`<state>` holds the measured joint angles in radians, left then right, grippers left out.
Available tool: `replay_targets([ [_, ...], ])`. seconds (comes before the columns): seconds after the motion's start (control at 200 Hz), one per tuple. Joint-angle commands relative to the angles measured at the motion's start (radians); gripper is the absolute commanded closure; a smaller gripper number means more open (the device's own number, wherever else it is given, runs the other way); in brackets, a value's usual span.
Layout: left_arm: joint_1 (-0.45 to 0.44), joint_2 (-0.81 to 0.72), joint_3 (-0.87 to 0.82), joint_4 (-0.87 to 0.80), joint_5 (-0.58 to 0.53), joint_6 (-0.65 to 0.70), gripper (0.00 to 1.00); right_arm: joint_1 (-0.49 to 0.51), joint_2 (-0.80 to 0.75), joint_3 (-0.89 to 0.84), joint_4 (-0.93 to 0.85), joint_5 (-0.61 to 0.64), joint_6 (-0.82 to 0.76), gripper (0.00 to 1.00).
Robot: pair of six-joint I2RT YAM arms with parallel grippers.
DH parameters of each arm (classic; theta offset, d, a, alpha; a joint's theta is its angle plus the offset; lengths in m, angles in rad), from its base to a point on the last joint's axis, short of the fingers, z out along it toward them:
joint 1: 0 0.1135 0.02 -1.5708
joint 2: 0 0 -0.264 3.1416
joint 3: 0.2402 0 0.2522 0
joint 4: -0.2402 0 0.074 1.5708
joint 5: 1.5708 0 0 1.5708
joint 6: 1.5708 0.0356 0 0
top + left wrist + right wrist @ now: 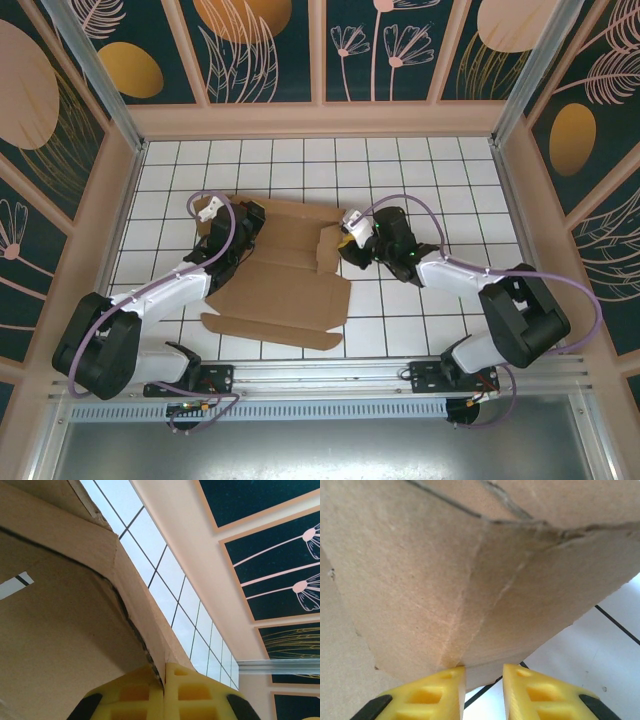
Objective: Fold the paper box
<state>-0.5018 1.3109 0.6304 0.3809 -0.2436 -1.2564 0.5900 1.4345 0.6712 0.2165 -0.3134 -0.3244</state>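
- The plain brown cardboard paper box [285,285], a flat die-cut sheet, is lying mid-table on the white gridded tabletop [420,160].
- The left gripper [164,672] is pinching the box's raised far-left edge (jaws pressed tight).
- The right gripper [484,675] is sitting slightly spread, with lifted cardboard blocking its view.

Lying spread over the middle of the table [420,160] between both arms, with the left gripper [245,217] sitting on the paper box [285,285] at its far-left edge, the right gripper [348,246] sitting against its raised right flap, and its near flap reaching toward the front rail [330,375].
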Motion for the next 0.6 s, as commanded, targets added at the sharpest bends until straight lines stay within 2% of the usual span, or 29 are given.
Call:
replay_targets([
  [0.0,-0.005,-0.037,-0.018,0.035,0.019,0.042,1.00,0.005,-0.063,-0.013,0.013,0.003,-0.035,0.72],
  [0.155,-0.001,-0.062,-0.093,0.206,0.071,0.086,1.00,0.008,-0.109,-0.050,0.016,0.134,-0.035,0.67],
  [0.295,0.002,-0.041,-0.149,0.320,0.121,0.105,1.00,0.008,-0.095,-0.059,0.050,0.167,-0.034,0.63],
  [0.38,0.002,-0.027,-0.150,0.311,0.123,0.104,1.00,0.009,-0.075,-0.054,0.075,0.174,-0.031,0.62],
  [0.596,0.003,-0.041,-0.110,0.188,0.043,0.089,1.00,0.019,-0.090,-0.083,0.115,0.192,-0.006,0.58],
])
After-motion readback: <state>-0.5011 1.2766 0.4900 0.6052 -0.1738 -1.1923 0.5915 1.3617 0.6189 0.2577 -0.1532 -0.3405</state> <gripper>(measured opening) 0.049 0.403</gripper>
